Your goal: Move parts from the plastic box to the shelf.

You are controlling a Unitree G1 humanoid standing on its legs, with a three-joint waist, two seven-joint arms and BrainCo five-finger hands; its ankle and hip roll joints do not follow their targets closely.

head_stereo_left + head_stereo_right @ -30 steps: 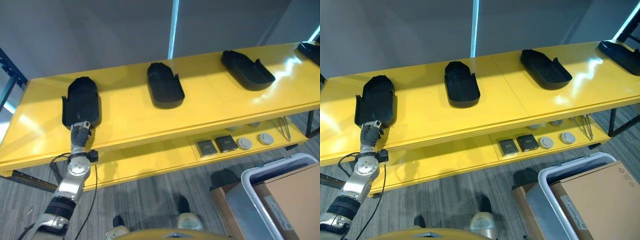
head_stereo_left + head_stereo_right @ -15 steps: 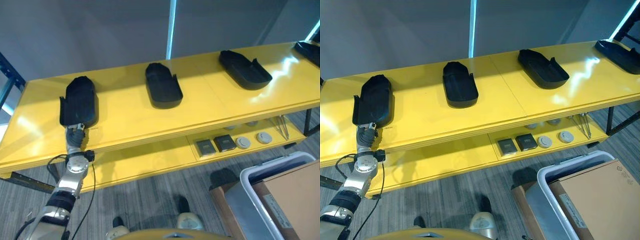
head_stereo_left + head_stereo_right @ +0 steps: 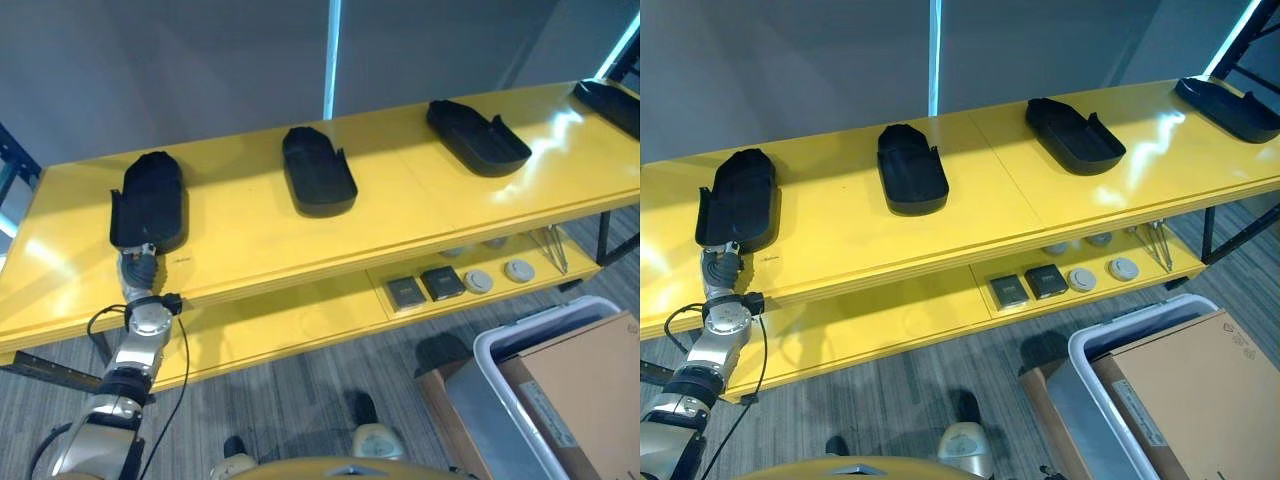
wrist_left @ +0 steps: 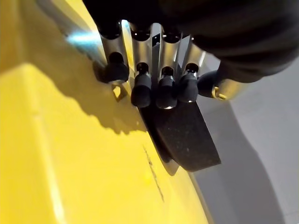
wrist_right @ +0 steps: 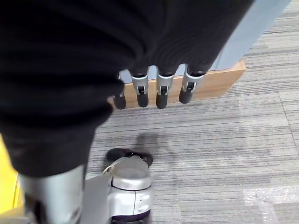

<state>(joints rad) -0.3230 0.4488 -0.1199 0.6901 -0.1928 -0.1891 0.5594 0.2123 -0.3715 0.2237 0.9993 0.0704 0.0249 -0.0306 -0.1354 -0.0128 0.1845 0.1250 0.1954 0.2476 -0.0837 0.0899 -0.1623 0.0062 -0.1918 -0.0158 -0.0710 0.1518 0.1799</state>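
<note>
The left hand (image 3: 141,268) sits at the front edge of the yellow shelf (image 3: 260,235), just below the near end of the leftmost black part (image 3: 150,202). In its wrist view the fingers (image 4: 161,84) are curled, their dark tips against the part's near end; they seem to hold nothing. Three more black parts (image 3: 317,171) lie spaced along the shelf to the right. The plastic box (image 3: 500,385) stands on the floor at lower right. The right hand (image 5: 154,88) hangs over the carpet, fingers relaxed and empty.
</note>
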